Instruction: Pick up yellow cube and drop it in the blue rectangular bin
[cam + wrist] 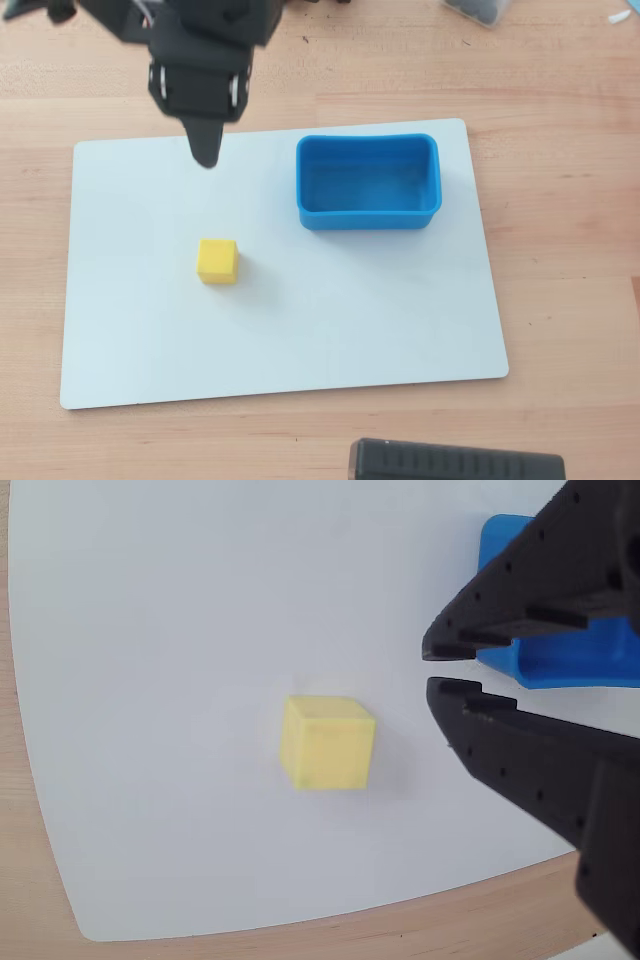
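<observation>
The yellow cube (pixel 217 260) sits alone on the white board, left of centre in the overhead view. In the wrist view the cube (pixel 327 743) lies left of the fingertips, apart from them. The blue rectangular bin (pixel 368 216) stands empty on the board's upper right; the wrist view shows only part of it (pixel 560 662) behind the fingers. My gripper (pixel 206 157) hovers above the board's upper left, up-view of the cube and left of the bin. In the wrist view the gripper (pixel 430 669) is empty, its jaws almost together with a thin gap.
The white board (pixel 300 340) lies on a wooden table (pixel 560 300). A black ribbed object (pixel 455 462) sits at the bottom edge. A dark object (pixel 480 8) is at the top right.
</observation>
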Robot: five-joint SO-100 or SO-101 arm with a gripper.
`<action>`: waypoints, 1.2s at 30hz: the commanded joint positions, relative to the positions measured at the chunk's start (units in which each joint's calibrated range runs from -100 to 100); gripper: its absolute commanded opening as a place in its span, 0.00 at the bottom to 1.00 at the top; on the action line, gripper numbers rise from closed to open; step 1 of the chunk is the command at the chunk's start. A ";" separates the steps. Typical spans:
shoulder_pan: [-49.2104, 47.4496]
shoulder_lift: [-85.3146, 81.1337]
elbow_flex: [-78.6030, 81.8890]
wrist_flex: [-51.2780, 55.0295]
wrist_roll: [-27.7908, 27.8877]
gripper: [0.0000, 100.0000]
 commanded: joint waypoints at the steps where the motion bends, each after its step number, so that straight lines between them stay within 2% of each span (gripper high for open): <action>1: 0.10 6.94 -17.93 2.67 0.59 0.00; 6: -1.36 14.93 -26.75 3.74 0.59 0.00; 15: -3.08 24.87 -33.47 3.74 0.24 0.00; 19: -2.30 26.92 -33.75 4.32 0.24 0.12; 23: -1.19 29.42 -33.75 5.72 -0.24 0.19; 36: -0.16 32.03 -36.20 6.55 -0.24 0.25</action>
